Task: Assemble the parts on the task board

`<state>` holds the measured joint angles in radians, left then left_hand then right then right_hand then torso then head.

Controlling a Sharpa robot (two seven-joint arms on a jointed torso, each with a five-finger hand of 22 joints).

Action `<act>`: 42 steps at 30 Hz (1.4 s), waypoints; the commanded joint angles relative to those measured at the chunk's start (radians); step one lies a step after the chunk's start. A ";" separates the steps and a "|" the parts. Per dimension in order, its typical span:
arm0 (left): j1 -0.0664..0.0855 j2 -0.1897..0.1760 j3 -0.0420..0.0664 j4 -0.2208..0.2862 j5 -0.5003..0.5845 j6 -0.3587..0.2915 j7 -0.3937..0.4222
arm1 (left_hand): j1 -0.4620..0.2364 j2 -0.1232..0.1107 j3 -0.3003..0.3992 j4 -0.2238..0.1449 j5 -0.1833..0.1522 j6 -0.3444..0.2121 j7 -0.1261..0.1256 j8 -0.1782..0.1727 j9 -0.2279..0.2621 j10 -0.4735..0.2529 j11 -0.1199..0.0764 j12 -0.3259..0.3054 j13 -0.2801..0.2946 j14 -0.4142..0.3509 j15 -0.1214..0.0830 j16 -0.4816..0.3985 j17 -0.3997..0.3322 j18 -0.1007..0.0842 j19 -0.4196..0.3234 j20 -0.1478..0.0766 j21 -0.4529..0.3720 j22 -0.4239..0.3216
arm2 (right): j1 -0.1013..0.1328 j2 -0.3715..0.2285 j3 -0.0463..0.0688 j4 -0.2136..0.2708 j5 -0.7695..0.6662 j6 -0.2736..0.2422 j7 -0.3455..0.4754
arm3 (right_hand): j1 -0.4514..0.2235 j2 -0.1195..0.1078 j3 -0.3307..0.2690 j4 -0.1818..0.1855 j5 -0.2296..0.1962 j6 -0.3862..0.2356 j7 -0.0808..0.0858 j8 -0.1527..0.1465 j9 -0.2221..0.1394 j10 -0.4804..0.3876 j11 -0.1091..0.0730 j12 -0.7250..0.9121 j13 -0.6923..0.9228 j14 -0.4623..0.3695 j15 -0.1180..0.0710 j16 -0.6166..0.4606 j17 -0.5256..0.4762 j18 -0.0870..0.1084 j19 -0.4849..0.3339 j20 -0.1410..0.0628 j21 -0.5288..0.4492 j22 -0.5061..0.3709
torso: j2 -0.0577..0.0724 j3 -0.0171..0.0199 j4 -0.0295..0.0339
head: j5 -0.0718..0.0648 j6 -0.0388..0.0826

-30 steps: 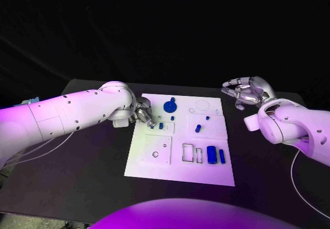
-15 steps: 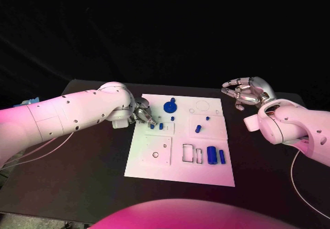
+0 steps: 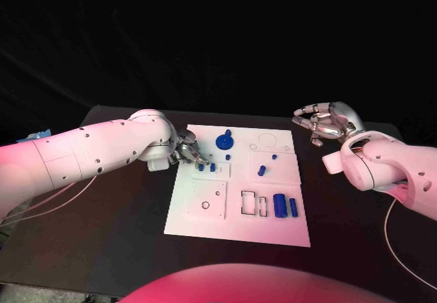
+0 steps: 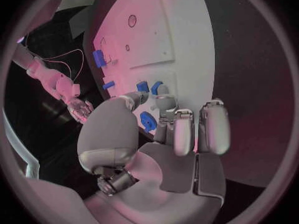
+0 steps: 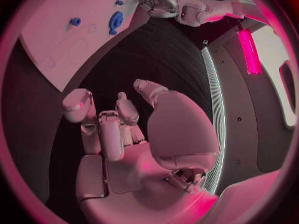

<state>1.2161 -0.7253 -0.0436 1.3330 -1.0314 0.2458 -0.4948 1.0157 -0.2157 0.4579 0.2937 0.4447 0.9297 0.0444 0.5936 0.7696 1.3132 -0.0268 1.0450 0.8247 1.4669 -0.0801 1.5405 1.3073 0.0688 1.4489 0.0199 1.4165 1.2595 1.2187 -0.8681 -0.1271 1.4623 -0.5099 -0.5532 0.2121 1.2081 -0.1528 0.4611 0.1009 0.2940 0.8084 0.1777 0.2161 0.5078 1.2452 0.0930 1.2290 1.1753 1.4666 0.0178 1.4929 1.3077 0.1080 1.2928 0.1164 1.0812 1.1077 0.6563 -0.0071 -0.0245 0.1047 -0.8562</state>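
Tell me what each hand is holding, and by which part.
The right hand holds nothing, its fingers apart above the table. The left hand has fingertips at a small blue part; whether it grips it cannot be told.

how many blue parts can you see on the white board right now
8 that I can make out: a round part at the far end, a tiny one below it, two by the left hand, two mid-board, two near the right edge. The hand may hide more.

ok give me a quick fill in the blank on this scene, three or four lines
1. The left hand has its fingers down at the ____ edge of the board.
2. The parts on the board are ____ in colour.
3. The right hand hovers over the ____, off the board.
4. The right hand holds ____.

Missing words: left; blue; table; nothing
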 commanded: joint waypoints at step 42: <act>-0.023 0.072 -0.016 -0.004 -0.354 -0.466 0.606 | 0.408 -0.062 -0.001 -0.110 -0.045 -0.214 0.128 -0.173 -0.234 -0.503 0.135 -0.458 -0.459 -0.311 0.112 -0.486 -0.517 0.115 -0.361 0.097 -0.542 -0.701 | -0.004 -0.001 0.000 -0.009 -0.002 0.013 0.016 | -0.008 0.000 0.005 0.006 0.005 -0.010 -0.003 0.004 -0.004 -0.054 -0.007 -0.062 -0.066 0.043 -0.009 -0.033 0.029 0.024 -0.027 -0.005 -0.061 -0.047 | 0.001 -0.0003 -0.0025 | -0.025 0.029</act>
<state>1.1948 -0.6589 -0.0597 1.3337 -1.2588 -0.1975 0.0178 1.4173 -0.2752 0.4566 0.1869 0.4021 0.7184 0.1733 0.4238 0.5416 0.8162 0.1093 0.5945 0.3737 1.1610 0.0321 1.0525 0.7956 0.1728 1.0932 0.1181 0.8759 0.5575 1.2158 -0.8704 -0.1271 1.4539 -0.5092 -0.5528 0.2142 1.2081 -0.1528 0.4653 0.1050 0.2940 0.8046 0.1740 0.2161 0.5052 1.1978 0.0858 1.1733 1.1159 1.4666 0.0178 1.4626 1.3074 0.1238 1.2744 0.1129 1.0246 1.0645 0.6567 -0.0070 -0.0262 0.0806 -0.8287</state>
